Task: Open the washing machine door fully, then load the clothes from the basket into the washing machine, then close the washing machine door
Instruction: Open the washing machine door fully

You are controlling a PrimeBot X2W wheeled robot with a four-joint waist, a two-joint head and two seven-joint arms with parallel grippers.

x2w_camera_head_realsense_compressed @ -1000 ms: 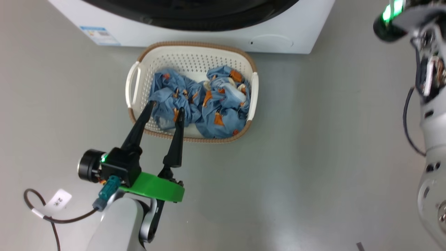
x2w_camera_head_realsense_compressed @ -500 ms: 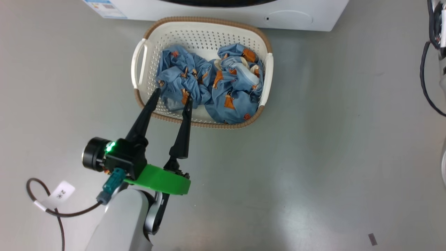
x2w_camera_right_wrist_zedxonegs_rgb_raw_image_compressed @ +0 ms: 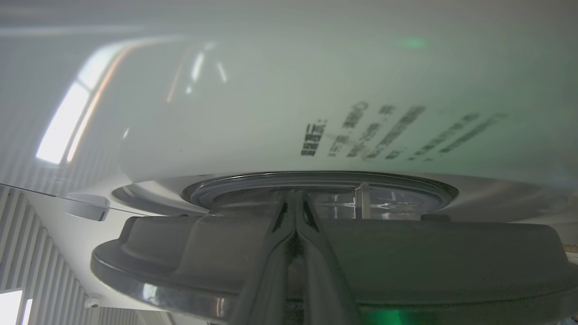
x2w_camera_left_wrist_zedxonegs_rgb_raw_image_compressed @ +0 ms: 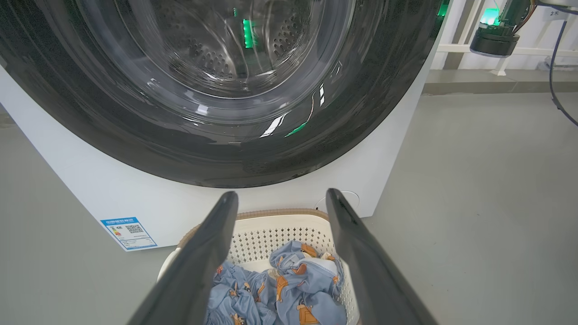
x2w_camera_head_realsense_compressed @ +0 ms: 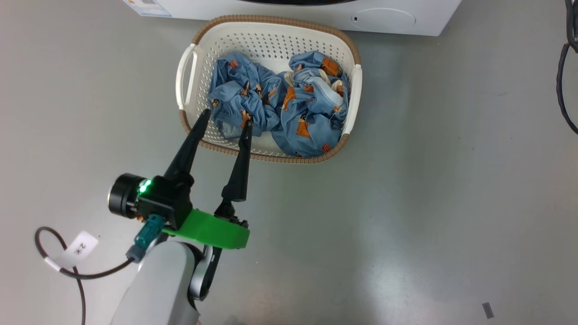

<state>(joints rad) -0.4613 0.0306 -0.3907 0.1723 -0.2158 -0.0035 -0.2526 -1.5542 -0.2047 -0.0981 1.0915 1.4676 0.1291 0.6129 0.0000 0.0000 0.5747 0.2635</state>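
Grey floor [x2w_camera_head_realsense_compressed: 406, 203] carries the basket [x2w_camera_head_realsense_compressed: 271, 40], and the clothes [x2w_camera_head_realsense_compressed: 298, 113] lie crumpled inside it. They look soft and light; pinch a raised fold. Your left gripper [x2w_camera_head_realsense_compressed: 228, 116] stands wide over the basket's near rim, your right gripper [x2w_camera_right_wrist_zedxonegs_rgb_raw_image_compressed: 294, 216] pressed together.

Soft, even light from overhead across the grey floor [x2w_camera_head_realsense_compressed: 429, 203], a faint shadow beside the basket [x2w_camera_head_realsense_compressed: 266, 43]. White and green glare streaks the washing machine door [x2w_camera_left_wrist_zedxonegs_rgb_raw_image_compressed: 216, 113], bowed by the wide lens. Right wrist view is hazy, its print smeared.
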